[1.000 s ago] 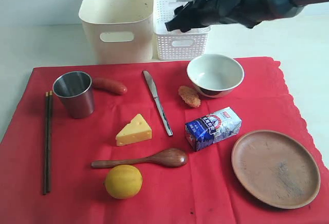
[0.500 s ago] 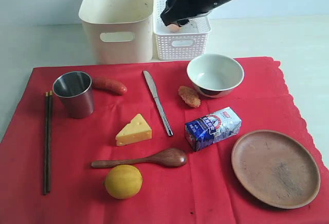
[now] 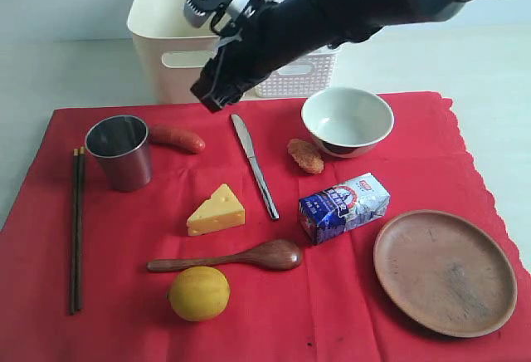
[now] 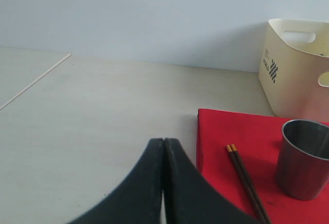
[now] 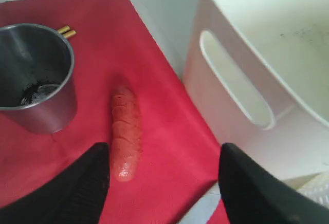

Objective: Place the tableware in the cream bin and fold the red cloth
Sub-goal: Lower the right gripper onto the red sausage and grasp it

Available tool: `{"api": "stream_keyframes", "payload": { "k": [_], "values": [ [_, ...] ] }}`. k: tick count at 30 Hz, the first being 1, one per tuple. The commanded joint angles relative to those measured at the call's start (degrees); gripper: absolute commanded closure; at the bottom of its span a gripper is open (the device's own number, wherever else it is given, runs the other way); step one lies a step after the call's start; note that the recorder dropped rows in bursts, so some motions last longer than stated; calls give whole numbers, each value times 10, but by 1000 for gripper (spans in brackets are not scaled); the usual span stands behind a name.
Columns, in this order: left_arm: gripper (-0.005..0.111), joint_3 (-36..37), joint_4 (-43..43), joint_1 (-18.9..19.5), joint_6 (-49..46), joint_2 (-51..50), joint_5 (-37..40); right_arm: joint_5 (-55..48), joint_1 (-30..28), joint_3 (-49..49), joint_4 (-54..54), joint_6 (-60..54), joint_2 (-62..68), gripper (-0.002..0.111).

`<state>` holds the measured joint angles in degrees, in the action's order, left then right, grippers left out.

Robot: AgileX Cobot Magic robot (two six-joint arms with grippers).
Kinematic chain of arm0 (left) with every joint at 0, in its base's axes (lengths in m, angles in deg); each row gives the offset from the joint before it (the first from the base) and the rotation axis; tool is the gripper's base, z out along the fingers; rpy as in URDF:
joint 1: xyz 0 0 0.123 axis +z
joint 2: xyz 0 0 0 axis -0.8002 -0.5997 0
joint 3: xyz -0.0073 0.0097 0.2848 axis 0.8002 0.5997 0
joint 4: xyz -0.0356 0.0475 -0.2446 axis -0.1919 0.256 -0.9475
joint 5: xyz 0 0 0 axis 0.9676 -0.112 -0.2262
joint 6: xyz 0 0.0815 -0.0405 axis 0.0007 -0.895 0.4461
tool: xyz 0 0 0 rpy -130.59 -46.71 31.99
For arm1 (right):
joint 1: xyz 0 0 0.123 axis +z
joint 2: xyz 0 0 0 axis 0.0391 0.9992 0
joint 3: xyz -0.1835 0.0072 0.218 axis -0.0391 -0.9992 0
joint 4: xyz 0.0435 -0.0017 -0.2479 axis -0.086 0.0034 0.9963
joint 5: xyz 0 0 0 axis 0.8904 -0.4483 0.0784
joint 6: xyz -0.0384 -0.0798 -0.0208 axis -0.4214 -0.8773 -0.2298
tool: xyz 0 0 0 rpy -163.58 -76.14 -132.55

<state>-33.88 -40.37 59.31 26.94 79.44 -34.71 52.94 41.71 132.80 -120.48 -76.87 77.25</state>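
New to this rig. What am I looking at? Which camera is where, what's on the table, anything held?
It is a robot with two arms, each ending in a two-finger gripper. The wide picture comes from a camera off the arms. The other two come from cameras on the wrists, looking out past the fingers. In the wide view the black right gripper hangs open and empty above the red cloth, near the sausage and in front of the cream bin. Its wrist view shows that sausage between its fingers. The left gripper is shut on nothing, beside the cloth's corner near the steel cup and chopsticks. Also on the cloth: knife, bowl, wooden spoon, wooden plate, cheese, lemon, milk carton, a fried piece. A white basket stands beside the bin.
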Motion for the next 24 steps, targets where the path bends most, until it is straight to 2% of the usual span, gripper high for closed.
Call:
{"api": "stream_keyframes", "payload": {
  "k": [1,6,13,24],
  "values": [
    [106,0,-4,-4,0,1,-1,59,30,3,-6,-9,18,49],
    [106,0,-4,-4,0,1,-1,94,54,12,-6,-9,54,49],
    [106,0,-4,-4,0,1,-1,10,55,83,-5,4,135,49],
    [106,0,-4,-4,0,1,-1,2,55,109,33,17,173,49]
  ]
}}
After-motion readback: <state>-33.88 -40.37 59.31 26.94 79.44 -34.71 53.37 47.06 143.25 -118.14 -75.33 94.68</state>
